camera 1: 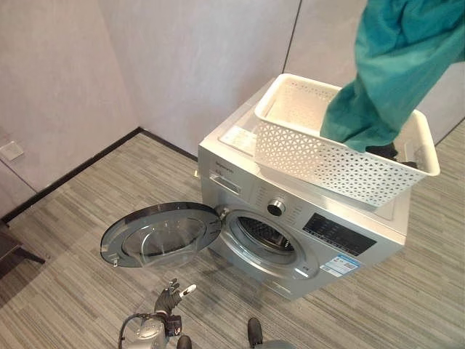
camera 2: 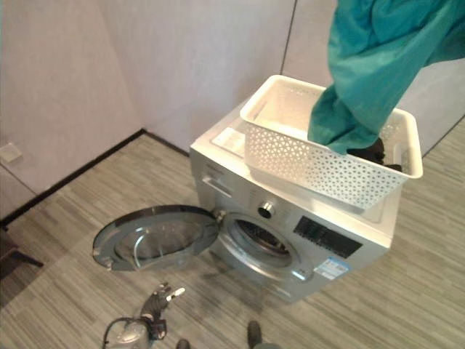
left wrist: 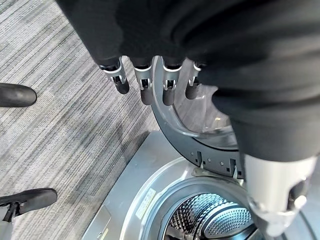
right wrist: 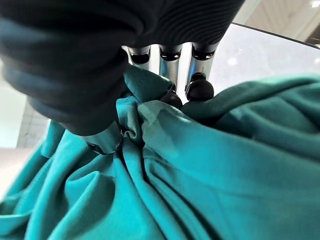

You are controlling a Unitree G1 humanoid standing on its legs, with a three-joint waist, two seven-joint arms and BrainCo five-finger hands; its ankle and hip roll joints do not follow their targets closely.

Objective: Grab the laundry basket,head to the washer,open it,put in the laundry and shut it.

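A silver washer (camera 1: 290, 251) stands on the wood-look floor. Its round door (camera 1: 161, 234) is swung wide open to the left, showing the drum (left wrist: 215, 220). On its top sits a white lattice laundry basket (camera 1: 312, 156). A teal garment (camera 1: 392, 65) is lifted high out of the basket, its lower end still hanging inside beside a dark item (camera 1: 381, 151). My right hand (right wrist: 170, 67) is shut on the teal cloth, fingers and thumb bunching it. My left hand (camera 1: 168, 299) hangs low in front of the open door, with its fingers (left wrist: 142, 82) relaxed and holding nothing.
Grey walls meet in a corner behind the washer, with a black skirting strip along the floor. A white wall socket (camera 1: 11, 150) sits low on the left wall. A dark furniture leg (camera 1: 14, 251) shows at the far left. A white label (camera 1: 236, 136) lies on the washer top.
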